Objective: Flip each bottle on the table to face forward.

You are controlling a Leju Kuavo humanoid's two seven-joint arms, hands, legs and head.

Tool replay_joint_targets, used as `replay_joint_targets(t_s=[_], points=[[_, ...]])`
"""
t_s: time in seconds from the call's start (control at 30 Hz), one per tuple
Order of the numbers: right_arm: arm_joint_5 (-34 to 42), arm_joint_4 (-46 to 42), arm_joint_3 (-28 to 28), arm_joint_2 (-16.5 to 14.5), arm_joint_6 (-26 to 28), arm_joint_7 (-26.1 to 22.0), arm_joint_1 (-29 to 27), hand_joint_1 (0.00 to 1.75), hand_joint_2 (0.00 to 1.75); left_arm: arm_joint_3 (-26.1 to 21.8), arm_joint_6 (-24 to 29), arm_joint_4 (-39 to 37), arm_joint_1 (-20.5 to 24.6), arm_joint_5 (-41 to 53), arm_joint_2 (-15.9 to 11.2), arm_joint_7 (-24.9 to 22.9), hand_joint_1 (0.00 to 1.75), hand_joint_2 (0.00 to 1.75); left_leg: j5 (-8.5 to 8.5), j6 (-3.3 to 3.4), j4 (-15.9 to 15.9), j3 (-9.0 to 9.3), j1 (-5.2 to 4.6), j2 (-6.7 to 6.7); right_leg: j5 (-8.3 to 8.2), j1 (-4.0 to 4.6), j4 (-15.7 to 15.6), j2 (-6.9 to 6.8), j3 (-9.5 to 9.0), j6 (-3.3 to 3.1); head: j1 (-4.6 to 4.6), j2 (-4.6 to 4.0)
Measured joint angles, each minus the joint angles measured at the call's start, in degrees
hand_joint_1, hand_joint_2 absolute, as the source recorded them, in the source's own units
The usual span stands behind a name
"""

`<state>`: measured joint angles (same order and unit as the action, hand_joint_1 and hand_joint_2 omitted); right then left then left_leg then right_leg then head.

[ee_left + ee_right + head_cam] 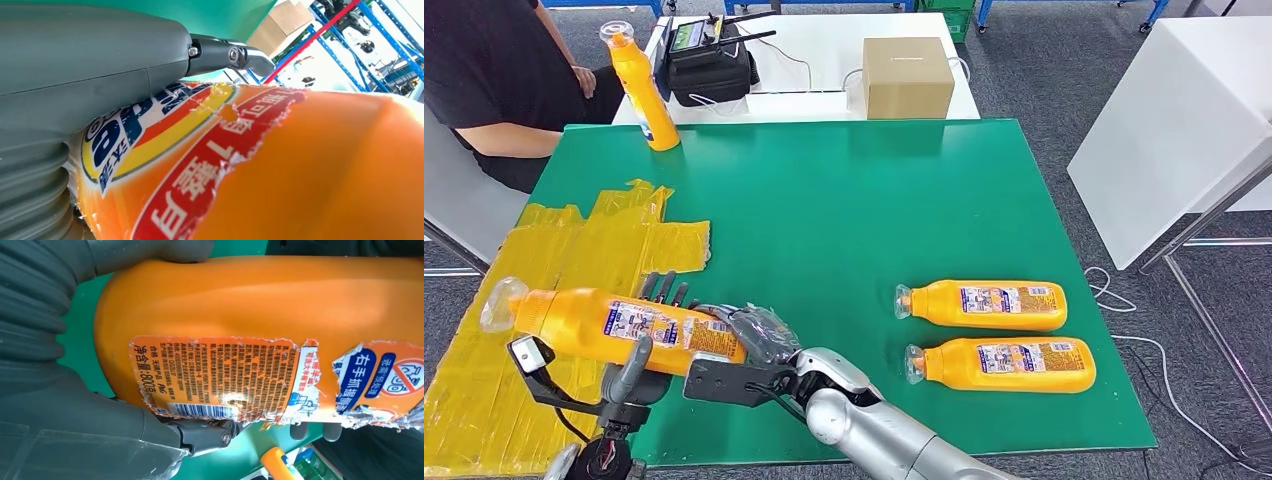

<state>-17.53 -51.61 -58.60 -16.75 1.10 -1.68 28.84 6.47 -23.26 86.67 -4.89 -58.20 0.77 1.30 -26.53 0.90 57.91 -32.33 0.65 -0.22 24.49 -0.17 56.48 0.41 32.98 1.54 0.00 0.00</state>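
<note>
- The right hand (pixel 749 335) grips the base end of an orange bottle (pixel 624 325) held lying sideways above the green table's (pixel 844 210) near-left part, cap to the left.
- The left hand (pixel 629 370) is open around the same bottle.
- Two more orange bottles (pixel 984 304) (pixel 1004 364) lie side by side at near right, back labels up.
- A fourth bottle (pixel 642 88) stands upright at the far-left corner, beside a seated person (pixel 494 80).

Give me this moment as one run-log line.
held bottle: gripped by right hand, left hand open around it, back label up | two lying bottles: right side of table | upright bottle: far-left corner
</note>
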Motion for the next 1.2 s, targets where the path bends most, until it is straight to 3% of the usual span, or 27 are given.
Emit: replay_joint_targets(t_s=[0.1, 0.13, 0.87, 0.9, 0.93, 1.0, 1.03, 1.07, 1.13, 1.2], points=[[0.3, 0.4, -0.6, 0.0, 0.0, 0.0, 0.4, 1.75, 1.75, 0.1, 0.1, 0.2, -0.1, 0.1, 0.0, 0.3, 1.39, 1.75, 0.00, 0.00, 0.0, 0.00, 0.00, 0.00, 0.00, 0.00, 0.0, 0.00, 0.01, 0.00, 0.00, 0.00], [0.4, 0.5, -0.7, 0.0, 0.0, 0.0, 0.5, 1.75, 1.75, 0.1, 0.1, 0.3, -0.1, 0.2, 0.0, 0.6, 1.75, 1.75, 0.00, 0.00, 0.0, 0.00, 0.00, 0.00, 0.00, 0.00, 0.0, 0.00, 0.02, 0.00, 0.00, 0.00], [1.8, 1.1, -2.0, 0.0, 0.2, 0.3, 1.3, 1.75, 1.75, 0.0, 0.1, 1.4, -0.2, 1.4, 0.4, 2.9, 1.75, 1.75, 0.00, 0.00, 0.0, 0.00, 0.01, 0.02, 0.00, 0.01, 0.0, 0.01, 0.04, 0.00, 0.00, 0.00], [1.8, 1.1, -2.0, 0.0, 0.2, 0.3, 1.3, 1.57, 1.75, 0.0, 0.1, 1.4, -0.2, 1.6, 0.4, 3.0, 1.75, 1.75, 0.00, 0.00, 0.0, 0.00, 0.01, 0.03, 0.00, 0.01, 0.0, 0.01, 0.04, 0.00, 0.00, 0.00], [1.8, 1.1, -2.0, 0.1, 0.4, 0.4, 1.3, 1.13, 1.75, 0.0, 0.1, 1.4, -0.2, 2.2, 0.4, 3.3, 1.75, 1.75, 0.00, 0.00, 0.0, 0.00, 0.01, 0.03, 0.00, 0.01, 0.0, 0.01, 0.04, 0.00, 0.00, 0.00], [1.5, 1.2, -2.0, 0.2, 1.3, 0.5, 1.2, 0.26, 0.87, 0.0, 0.7, 1.6, 0.0, 5.1, 0.4, 4.7, 1.75, 1.75, 0.00, 0.00, 0.0, 0.01, 0.01, 0.01, 0.00, 0.01, 0.0, 0.01, 0.04, 0.00, 0.01, 0.00], [1.2, 1.1, -2.0, 0.4, 2.2, 0.6, 1.0, 0.00, 0.44, 0.0, 1.6, 1.9, 0.2, 8.1, 0.4, 5.9, 1.75, 1.75, 0.00, 0.00, 0.0, 0.00, 0.01, 0.00, 0.00, 0.02, 0.0, 0.00, 0.04, 0.00, 0.01, 0.00], [0.7, 0.9, -1.8, 0.7, 3.4, 0.8, 0.6, 0.00, 0.00, 0.0, 3.0, 2.3, 0.5, 12.2, 0.4, 7.5, 1.75, 1.75, 0.00, 0.00, 0.0, 0.00, 0.01, -0.01, 0.00, 0.02, 0.0, 0.00, 0.03, 0.00, 0.01, 0.00], [-0.4, -0.3, -0.9, 1.7, 6.3, 1.7, -0.8, 0.00, 0.00, 0.0, 8.6, 3.2, 1.4, 25.2, 0.2, 12.1, 1.75, 1.75, 0.00, 0.00, 0.0, 0.00, 0.01, -0.05, 0.00, 0.02, 0.0, -0.02, 0.02, 0.00, 0.01, 0.00], [-1.8, -3.2, 1.1, 3.5, 9.2, 2.6, -3.0, 0.00, 0.00, 0.0, 18.5, 4.1, 2.9, 43.9, -0.4, 16.8, 1.75, 1.75, 0.00, 0.00, 0.0, -0.01, 0.00, -0.10, 0.00, 0.02, 0.0, -0.04, 0.01, 0.00, 0.02, 0.00]])
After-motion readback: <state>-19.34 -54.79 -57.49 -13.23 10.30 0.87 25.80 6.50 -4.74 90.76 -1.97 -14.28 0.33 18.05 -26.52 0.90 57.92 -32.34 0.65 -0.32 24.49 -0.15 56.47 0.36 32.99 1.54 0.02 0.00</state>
